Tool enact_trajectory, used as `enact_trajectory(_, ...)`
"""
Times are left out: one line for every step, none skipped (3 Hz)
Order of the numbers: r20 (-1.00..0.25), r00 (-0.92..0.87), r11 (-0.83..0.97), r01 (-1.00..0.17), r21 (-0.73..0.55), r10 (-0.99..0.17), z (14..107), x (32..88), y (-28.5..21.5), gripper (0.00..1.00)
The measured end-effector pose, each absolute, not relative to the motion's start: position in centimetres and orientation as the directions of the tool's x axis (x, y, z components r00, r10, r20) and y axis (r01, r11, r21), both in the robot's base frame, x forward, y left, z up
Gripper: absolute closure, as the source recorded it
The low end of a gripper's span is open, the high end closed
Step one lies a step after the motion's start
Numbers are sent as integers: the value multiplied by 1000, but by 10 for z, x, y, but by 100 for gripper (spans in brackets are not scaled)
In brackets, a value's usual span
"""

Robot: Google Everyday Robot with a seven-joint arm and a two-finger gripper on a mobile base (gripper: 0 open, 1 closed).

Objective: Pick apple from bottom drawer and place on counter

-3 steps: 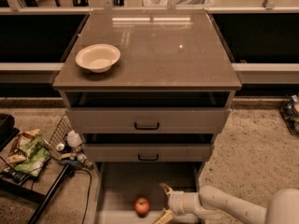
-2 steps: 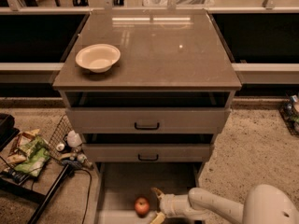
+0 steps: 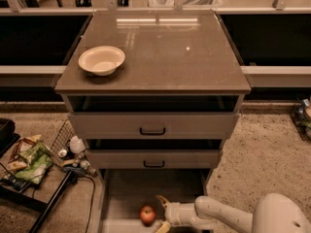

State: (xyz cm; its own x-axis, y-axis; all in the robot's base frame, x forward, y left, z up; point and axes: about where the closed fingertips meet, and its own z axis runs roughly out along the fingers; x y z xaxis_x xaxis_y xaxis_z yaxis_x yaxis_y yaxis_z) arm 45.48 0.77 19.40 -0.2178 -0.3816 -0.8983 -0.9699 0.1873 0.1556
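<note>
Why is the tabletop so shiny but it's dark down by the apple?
Camera view: lights reflect as white streaks on the glossy grey-brown counter; the shallow grey bottom drawer lies in dimmer shade, where the small red-orange apple sits with the cream pincer open beside it.

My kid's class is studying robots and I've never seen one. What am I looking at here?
One camera looks down on a drawer cabinet from the front. The white arm at the bottom right belongs to a wheeled robot. Its gripper, a two-fingered claw, is in the pulled-out bottom drawer, fingers spread open, right beside an apple lying on the drawer floor. Nothing is held. On the counter sits a cream bowl.
</note>
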Motion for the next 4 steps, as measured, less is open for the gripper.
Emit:
enact_trajectory(-921, -174, 173, -978, 119, -348, 195, 454, 16, 0)
enact_trajectory(-943, -129, 151, -985, 86, -308, 193, 457, 26, 0)
enact_trajectory(-951, -97, 137, -989, 59, -292, 191, 465, 37, 0)
enact_trajectory(-948, -72, 131, -991, 32, -309, 186, 480, 43, 0)
